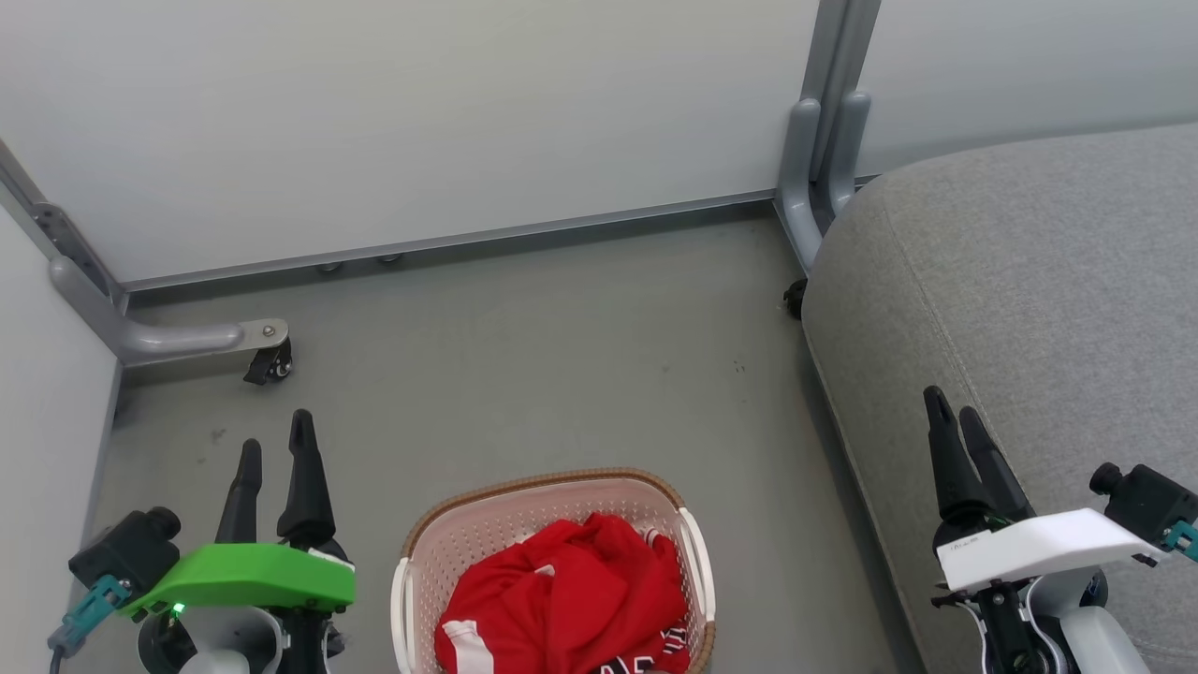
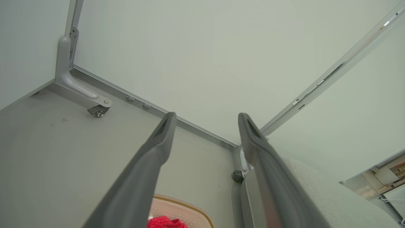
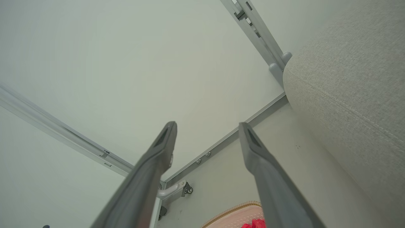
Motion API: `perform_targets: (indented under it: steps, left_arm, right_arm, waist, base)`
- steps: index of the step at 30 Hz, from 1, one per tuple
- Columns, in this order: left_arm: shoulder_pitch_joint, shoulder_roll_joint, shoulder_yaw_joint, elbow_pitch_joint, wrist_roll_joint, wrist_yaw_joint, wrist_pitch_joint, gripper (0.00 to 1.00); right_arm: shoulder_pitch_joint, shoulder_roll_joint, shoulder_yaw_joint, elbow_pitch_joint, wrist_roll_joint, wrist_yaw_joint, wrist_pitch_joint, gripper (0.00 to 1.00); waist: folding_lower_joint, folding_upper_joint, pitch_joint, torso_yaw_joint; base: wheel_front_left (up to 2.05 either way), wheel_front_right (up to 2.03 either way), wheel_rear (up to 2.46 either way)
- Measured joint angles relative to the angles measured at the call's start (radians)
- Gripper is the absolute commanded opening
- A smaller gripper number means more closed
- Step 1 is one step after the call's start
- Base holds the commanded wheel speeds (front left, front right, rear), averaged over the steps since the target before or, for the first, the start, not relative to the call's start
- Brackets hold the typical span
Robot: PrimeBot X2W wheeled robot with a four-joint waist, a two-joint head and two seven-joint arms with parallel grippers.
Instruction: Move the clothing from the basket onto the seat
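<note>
The clothing [image 1: 571,599] lay crumpled in the basket [image 1: 543,485], which stood on the grey floor [image 1: 562,356] between the two arms, low in the head view and behind both sets of fingertips; any reach for it would, I judge, have to come back toward the robot and downward rather than forward; the left gripper [image 1: 275,432] stood just beside the basket's left handle and looked the nearer of the two, jaws spread and nothing between them; the right gripper [image 1: 951,404] hung over the near edge of the seat [image 1: 1029,281], well apart from the basket, its fingers likewise parted and empty, as the right wrist view made plain; the seat lay to the basket's right, so the carry would probably run from left to right across a strip of bare floor

The heap was a rounded bundle with no clear long axis; the basket's far rim curved across the view, but the bottom edge cut off its near part, so which way its length ran could not be told

The cloth was bright red with white trim, soft and deeply folded, likely to sag when lifted; the basket was pale perforated plastic under a brown woven-look rim; the seat was coarse light-grey upholstery, round-edged with a stitched seam
</note>
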Motion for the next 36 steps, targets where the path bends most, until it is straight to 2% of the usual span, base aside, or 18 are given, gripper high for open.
perform_targets:
  steps: [14,36]
  left_arm:
    - [-0.012,0.0,-0.026,0.029,0.178,0.014,-0.04,1.0]
    - [-0.029,0.002,-0.051,0.059,0.405,0.022,-0.092,1.0]
  right_arm:
    - [0.001,0.006,0.002,-0.002,-0.216,0.0,-0.029,1.0]
    - [0.001,0.016,-0.013,0.011,-0.464,0.0,-0.07,1.0]
  waist:
    - [0.0,0.0,-0.002,0.003]
    - [0.0,0.0,-0.005,0.011]
  base:
    - [0.0,0.0,0.0]
    - [0.0,0.0,0.0]
